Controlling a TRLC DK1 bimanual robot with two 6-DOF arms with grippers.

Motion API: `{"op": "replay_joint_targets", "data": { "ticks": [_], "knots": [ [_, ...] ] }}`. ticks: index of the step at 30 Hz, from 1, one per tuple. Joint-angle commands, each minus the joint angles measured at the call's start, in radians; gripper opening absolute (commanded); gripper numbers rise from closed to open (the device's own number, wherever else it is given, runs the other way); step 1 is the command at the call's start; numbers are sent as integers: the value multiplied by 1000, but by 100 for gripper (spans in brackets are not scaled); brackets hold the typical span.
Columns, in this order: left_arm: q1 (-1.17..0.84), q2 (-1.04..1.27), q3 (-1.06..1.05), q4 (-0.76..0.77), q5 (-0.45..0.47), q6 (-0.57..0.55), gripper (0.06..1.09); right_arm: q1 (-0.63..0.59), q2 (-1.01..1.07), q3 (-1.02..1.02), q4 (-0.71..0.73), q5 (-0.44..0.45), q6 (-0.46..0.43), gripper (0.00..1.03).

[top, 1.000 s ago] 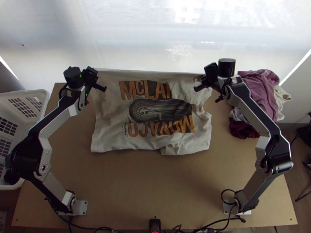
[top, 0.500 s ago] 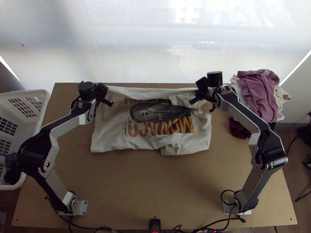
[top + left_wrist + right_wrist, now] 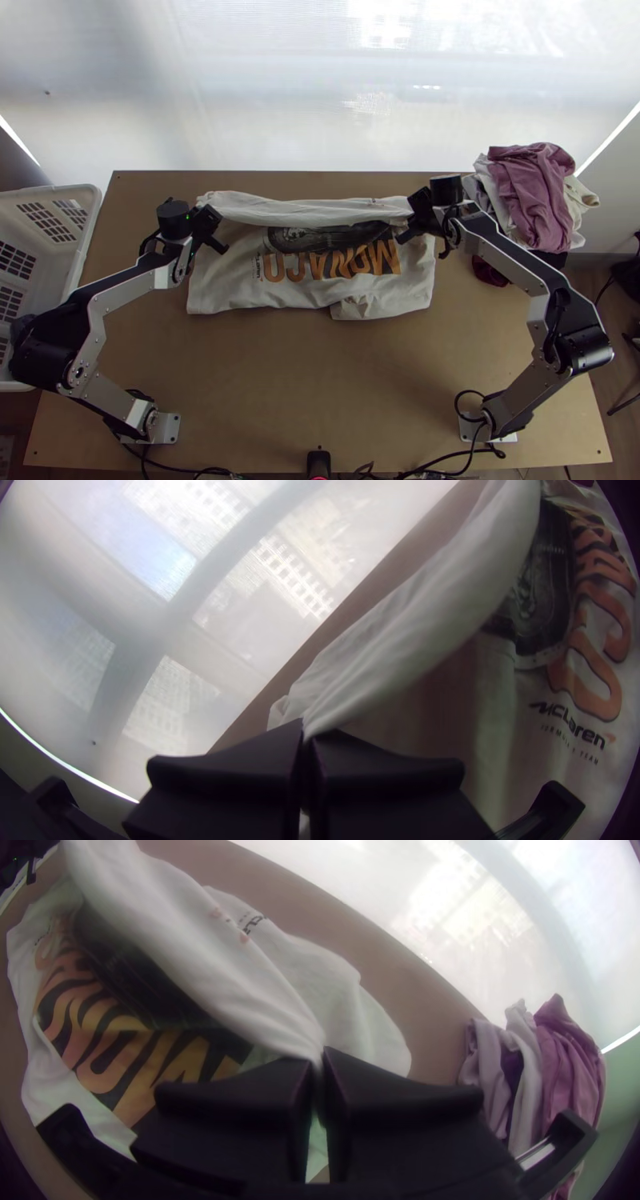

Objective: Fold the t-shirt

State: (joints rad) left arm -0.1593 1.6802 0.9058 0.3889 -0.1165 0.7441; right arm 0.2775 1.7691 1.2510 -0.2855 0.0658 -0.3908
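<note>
The white t-shirt [image 3: 320, 300] lies on the table with its far part turned over toward the near side, partly covering the dark and orange print. In the top view my left gripper [image 3: 218, 245] is at its left end and my right gripper [image 3: 402, 237] at its right end. The left wrist view has my left gripper [image 3: 307, 737] shut on an edge of the t-shirt [image 3: 427, 627]. My right gripper [image 3: 321, 1063], in the right wrist view, is shut on the other end of that stretched edge of the t-shirt [image 3: 200, 960].
A pile of clothes [image 3: 532, 196], pink, white and dark red, sits at the table's far right, close to the right arm. A white basket [image 3: 60, 264] with dark cloth inside stands at the left. Bare table [image 3: 320, 384] lies nearer than the t-shirt.
Both grippers have come down the picture from the far side, bringing the held edge with them. The upper print has become covered, and the table's far edge has come into sight.
</note>
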Motion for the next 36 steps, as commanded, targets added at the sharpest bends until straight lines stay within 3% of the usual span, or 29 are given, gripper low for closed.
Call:
{"op": "replay_joint_targets", "data": {
  "ticks": [1,9,18,19,20,21,24,26,30,34,36],
  "knots": [
    [27,7,-87,-4,35,44,10,-9,-2,-102,-3,0,1,3],
    [40,59,-74,-48,37,78,10,-8,43,-117,-1,0,6,3],
    [24,47,-64,-189,60,-3,10,9,87,-108,-1,0,26,3],
    [18,44,-62,-209,60,-8,16,11,92,-105,-1,0,30,3],
    [10,42,-64,-225,60,-14,37,11,96,-104,-3,0,36,5],
    [3,41,-62,-245,60,-17,62,11,98,-102,-1,0,36,10],
    [-11,35,-64,-265,60,-28,66,17,105,-102,-1,0,50,19],
    [-23,23,-68,-268,60,-49,71,22,107,-102,-3,0,55,30],
    [-42,-2,-85,-294,60,-54,104,26,104,-99,-4,0,64,61],
    [-65,-48,-105,-328,60,-69,104,26,78,-93,-30,0,75,98],
    [-71,-91,-116,-355,61,-77,104,26,52,-101,-57,0,79,98]
  ]
}}
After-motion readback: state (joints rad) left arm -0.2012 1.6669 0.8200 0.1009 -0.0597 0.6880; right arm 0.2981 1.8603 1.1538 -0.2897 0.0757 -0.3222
